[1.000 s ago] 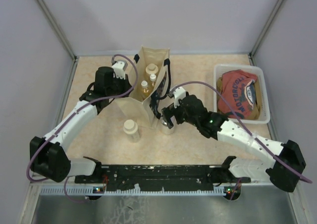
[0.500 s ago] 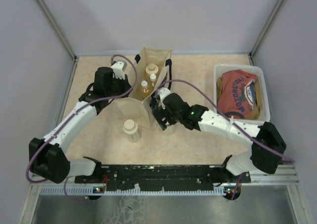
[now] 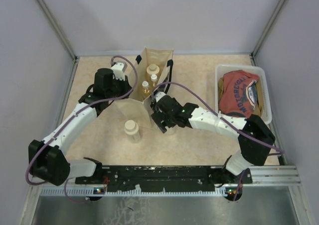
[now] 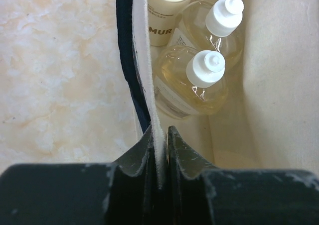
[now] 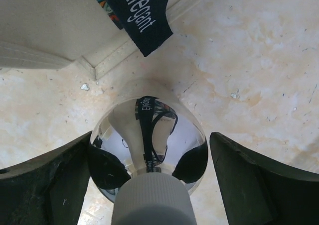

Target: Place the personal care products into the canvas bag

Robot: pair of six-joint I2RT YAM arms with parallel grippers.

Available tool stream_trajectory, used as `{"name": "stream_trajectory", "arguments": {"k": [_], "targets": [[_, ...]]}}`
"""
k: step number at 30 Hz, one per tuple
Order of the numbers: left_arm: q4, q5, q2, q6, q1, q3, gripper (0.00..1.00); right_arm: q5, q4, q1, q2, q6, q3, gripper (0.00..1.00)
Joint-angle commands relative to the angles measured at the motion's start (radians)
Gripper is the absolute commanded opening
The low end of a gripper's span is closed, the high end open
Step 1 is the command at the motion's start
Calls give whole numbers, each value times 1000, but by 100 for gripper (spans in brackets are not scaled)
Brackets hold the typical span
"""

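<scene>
The canvas bag (image 3: 155, 60) stands open at the table's middle. Inside it lie two amber bottles (image 4: 192, 85) with white caps and a cream jar (image 4: 167, 6). My left gripper (image 4: 159, 135) is shut on the bag's left rim (image 3: 127, 89), with the navy strap beside it. A round clear bottle (image 5: 167, 133) with a white cap stands just in front of the bag. My right gripper (image 5: 151, 138) is open around it: the left finger touches the glass, the right finger stands slightly apart. In the top view this gripper (image 3: 166, 125) hides most of the bottle. Another cream jar (image 3: 131, 130) stands left of it.
A white tub (image 3: 241, 66) holding a red shirt sits at the right rear. The bag's dark tag (image 5: 139, 16) hangs just beyond the round bottle. Grey walls close in the table on three sides.
The right arm has swung left and its gripper has settled lower round the clear bottle, jaws narrowing a little. The left gripper and bag have not moved.
</scene>
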Motion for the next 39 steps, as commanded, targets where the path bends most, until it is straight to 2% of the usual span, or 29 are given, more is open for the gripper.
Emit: {"name": "stream_trajectory", "arguments": {"k": [1, 4, 9, 13, 23, 27, 30, 35, 39], "targets": [[31, 2, -43, 2, 1, -13, 0, 30, 24, 11, -10, -8, 29, 87], [35, 6, -42, -1, 1, -18, 0, 28, 61, 12, -18, -7, 11, 67], [35, 9, -41, -4, 1, -20, 0, 73, 62, 14, -55, 2, 4, 22], [35, 9, -42, -6, 1, -19, 0, 144, 17, 14, -131, 11, 11, 1], [37, 6, -34, -10, 1, -21, 0, 326, -143, 14, -358, 39, 166, 0], [38, -3, -30, -8, 1, -22, 0, 355, -11, 14, -472, -27, 233, 0], [38, 0, -27, -9, 1, -19, 0, 345, 100, 15, -490, -118, 291, 0], [43, 14, -23, -11, 1, -14, 0, 252, 326, 13, -417, -292, 389, 0], [42, 16, -30, -13, 1, -12, 0, 128, 427, 11, -305, -341, 472, 0]]}}
